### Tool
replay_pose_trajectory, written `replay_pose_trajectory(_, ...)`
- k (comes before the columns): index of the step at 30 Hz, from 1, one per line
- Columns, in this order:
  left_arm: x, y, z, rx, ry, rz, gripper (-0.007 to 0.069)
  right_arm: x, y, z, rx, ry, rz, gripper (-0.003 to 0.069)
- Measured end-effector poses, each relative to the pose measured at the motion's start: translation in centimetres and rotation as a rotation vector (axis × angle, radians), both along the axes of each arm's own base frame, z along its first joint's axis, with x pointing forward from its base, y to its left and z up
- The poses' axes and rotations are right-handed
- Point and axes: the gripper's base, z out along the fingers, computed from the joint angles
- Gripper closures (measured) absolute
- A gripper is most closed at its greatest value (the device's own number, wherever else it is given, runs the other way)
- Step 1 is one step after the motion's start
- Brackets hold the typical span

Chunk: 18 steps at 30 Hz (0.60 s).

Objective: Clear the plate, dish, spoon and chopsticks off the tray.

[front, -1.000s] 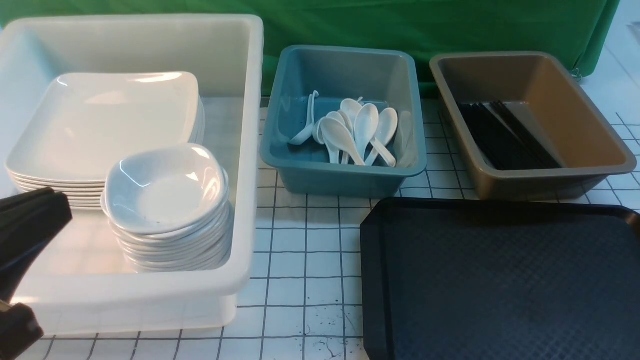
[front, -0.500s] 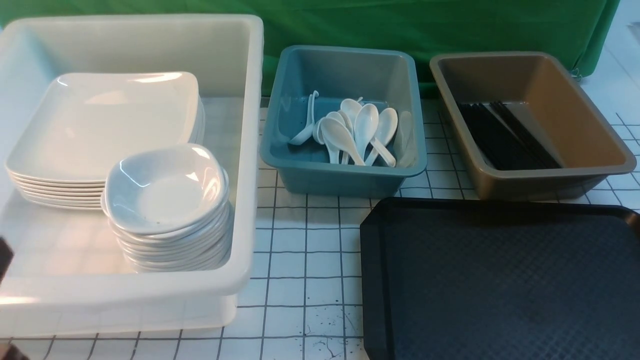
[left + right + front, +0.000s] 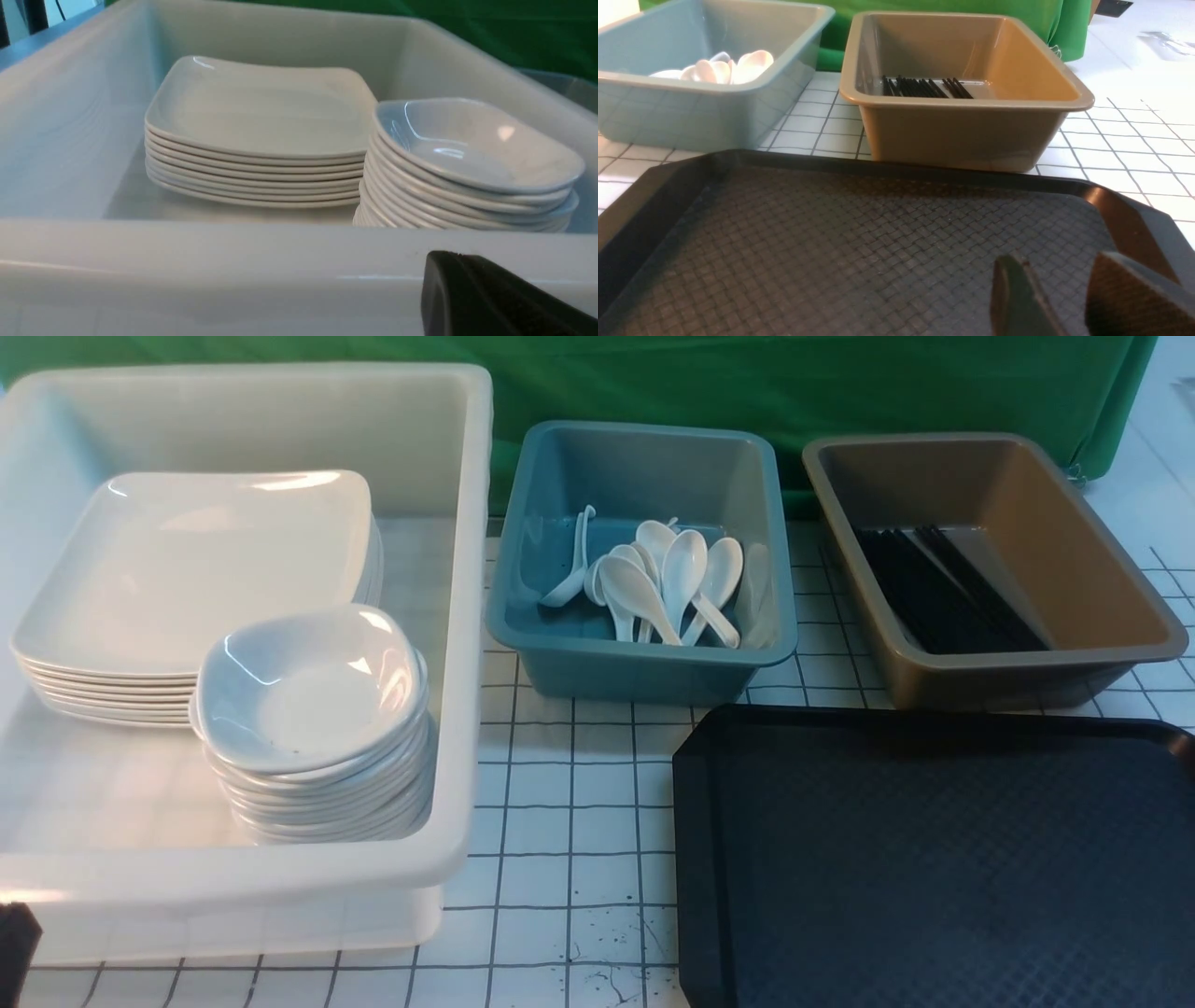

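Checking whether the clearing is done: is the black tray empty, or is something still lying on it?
Empty, as far as shown. The tray shows only bare textured surface in the front and right wrist views; its near edge runs out of frame.

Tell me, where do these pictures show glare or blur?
Front view: bright glare patches on the top plate and top dish, and the white bin looks washed out. Left wrist view: small highlights on the dish; the near claw finger is a dark blur. Right wrist view: the tray is sharp, the claw soft.
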Motion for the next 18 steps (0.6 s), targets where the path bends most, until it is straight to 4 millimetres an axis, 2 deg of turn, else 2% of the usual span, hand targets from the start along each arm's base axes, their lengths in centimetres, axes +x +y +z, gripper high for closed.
replay_pose_trajectory(8, -0.02, 0.39, -0.12, 0.001, 0.013, 0.069, 0.0619, 0.0, 0.0, 0.0, 0.0, 0.0, 0.0, 0.0419)
replay_pose_trajectory(18, -0.03, 0.4, -0.12, 0.002, 0.013, 0.071, 0.0619, 0.0, 0.0, 0.0, 0.0, 0.0, 0.0, 0.0419)
